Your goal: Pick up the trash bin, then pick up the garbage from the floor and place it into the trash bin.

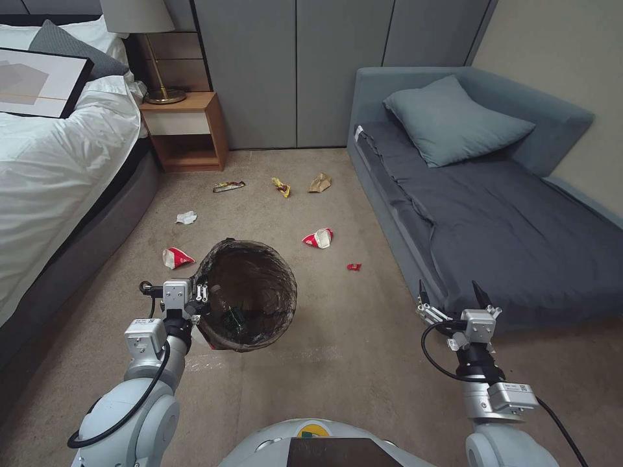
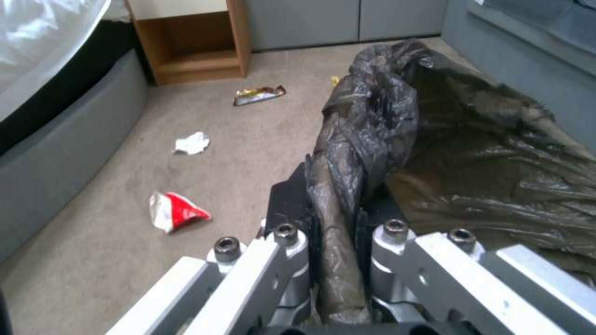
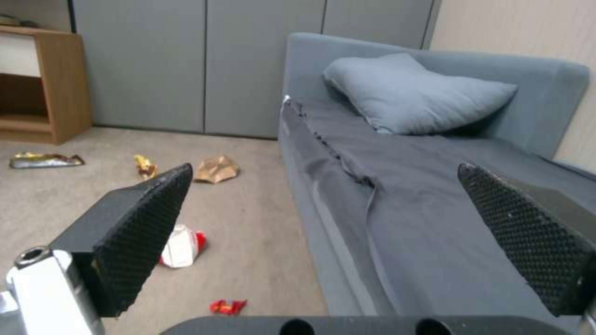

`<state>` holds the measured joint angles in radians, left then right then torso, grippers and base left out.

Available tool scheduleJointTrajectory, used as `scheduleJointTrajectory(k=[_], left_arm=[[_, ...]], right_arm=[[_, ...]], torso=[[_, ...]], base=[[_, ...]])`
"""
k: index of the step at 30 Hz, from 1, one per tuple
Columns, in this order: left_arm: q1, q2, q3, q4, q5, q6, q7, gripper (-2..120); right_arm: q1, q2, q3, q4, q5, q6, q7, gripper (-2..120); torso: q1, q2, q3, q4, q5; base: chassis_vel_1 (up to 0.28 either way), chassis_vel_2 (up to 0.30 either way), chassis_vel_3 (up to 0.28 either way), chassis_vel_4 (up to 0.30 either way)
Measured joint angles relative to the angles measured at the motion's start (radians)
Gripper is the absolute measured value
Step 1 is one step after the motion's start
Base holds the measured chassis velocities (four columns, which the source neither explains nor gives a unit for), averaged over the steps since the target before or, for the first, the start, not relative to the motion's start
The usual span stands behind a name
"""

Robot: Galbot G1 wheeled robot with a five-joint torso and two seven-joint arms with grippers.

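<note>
Dark-lined trash bin (image 1: 250, 295) hangs pinched at its rim by left gripper (image 1: 202, 293); right gripper (image 1: 453, 296) gapes empty.

left gripper (image 1: 202, 299): raised, clamped | right gripper (image 1: 454, 295): raised beside torso, fingers spread wide

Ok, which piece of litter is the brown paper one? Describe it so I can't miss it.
Start at the grey sofa bed and go to its far end by the wardrobe doors. On the carpet just off that corner lies the crumpled brown paper bag, beside a yellow snack wrapper. It is the only tan, unprinted piece.
</note>
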<state>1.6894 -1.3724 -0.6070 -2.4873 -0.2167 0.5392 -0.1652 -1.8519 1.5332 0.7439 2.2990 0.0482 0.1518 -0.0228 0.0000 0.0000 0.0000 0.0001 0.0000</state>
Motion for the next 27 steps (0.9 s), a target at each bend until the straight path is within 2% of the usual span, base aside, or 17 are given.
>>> scheduleJointTrajectory(k=[27], left_arm=[[0.004, 0.002, 0.002, -0.010, -0.006, 0.002, 0.002, 7]], right_arm=[[-0.006, -0.002, -0.014, 0.007, -0.008, 0.002, 0.004, 100]], torso=[[0.000, 0.000, 0.000, -0.0001, 0.0000]], base=[[-0.119, 0.117, 0.120, -0.112]])
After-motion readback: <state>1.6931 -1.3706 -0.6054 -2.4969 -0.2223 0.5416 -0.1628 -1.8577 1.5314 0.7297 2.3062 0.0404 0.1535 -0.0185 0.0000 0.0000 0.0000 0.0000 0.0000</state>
